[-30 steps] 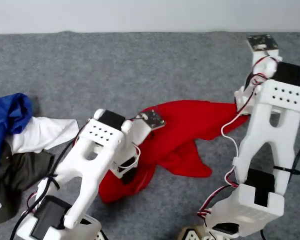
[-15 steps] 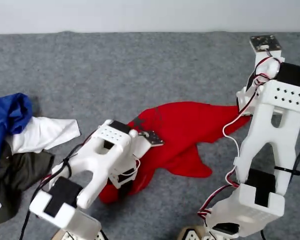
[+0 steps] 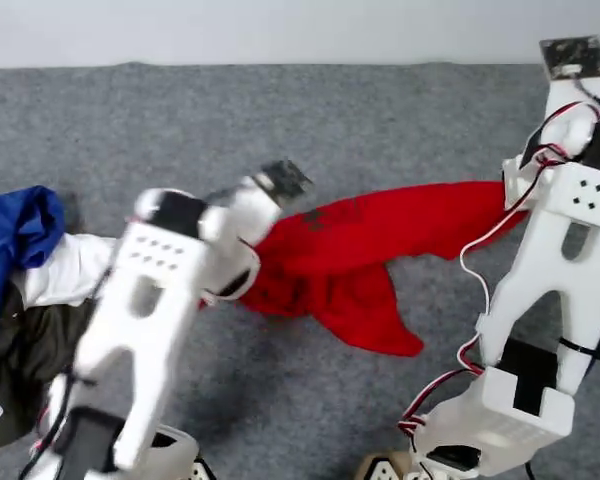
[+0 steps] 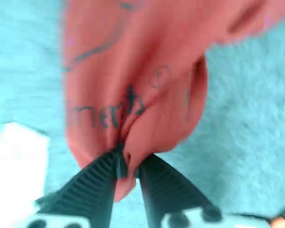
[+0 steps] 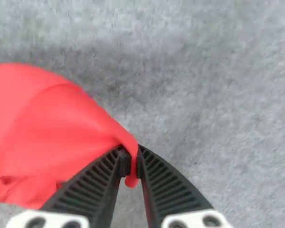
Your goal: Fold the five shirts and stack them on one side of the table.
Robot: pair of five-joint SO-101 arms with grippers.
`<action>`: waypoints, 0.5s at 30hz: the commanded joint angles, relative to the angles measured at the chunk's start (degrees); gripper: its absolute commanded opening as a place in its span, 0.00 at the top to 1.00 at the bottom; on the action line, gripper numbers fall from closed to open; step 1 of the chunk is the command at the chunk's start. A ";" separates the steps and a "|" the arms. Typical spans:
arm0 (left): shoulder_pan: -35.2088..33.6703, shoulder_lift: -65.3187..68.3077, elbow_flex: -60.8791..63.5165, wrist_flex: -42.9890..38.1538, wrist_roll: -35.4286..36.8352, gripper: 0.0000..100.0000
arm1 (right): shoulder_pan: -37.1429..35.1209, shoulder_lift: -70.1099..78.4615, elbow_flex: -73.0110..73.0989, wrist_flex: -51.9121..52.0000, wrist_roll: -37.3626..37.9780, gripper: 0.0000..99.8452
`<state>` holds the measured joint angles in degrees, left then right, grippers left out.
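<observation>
Shirt, red cloth [image 3: 380, 240], pinched at both ends

Grey felt-covered table [image 3: 280, 120] under everything. White plastic left arm [image 3: 150, 320] rises from the table's near edge, left of centre. White plastic right arm [image 3: 550, 280], red and white wires along it, rises from the near edge at the table's right side.

Red shirt lies across the table's middle, drawn out lengthwise between the two arms. One loose part trails toward the table's near edge.

Heap at the table's left edge: blue cloth shirt [image 3: 15, 240] farthest back, white cloth shirt [image 3: 65, 270] toward the table's middle, black cloth shirt [image 3: 25, 350] nearest the near edge.

Left gripper [image 4: 129, 164]: black ribbed fingers closed tight on a bunched fold of the red shirt, dark print on the cloth. Right gripper [image 5: 131, 164]: fingers clamped on a corner of the red shirt, its tip poking out between them.
</observation>
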<state>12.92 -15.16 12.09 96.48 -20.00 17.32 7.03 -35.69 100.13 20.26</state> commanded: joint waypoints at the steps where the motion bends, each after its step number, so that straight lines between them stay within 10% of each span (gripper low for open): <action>1: -4.66 -7.47 -6.20 1.76 -0.35 0.99 | 1.10 -3.38 -7.47 0.13 0.09 0.99; 15: -15.82 -14.07 -20.00 1.85 -0.26 0.98 | -1.89 -3.30 -33.41 0.84 1.76 0.99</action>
<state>-0.79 -27.56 -5.93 97.36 -20.00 17.14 6.68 -65.41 100.13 20.26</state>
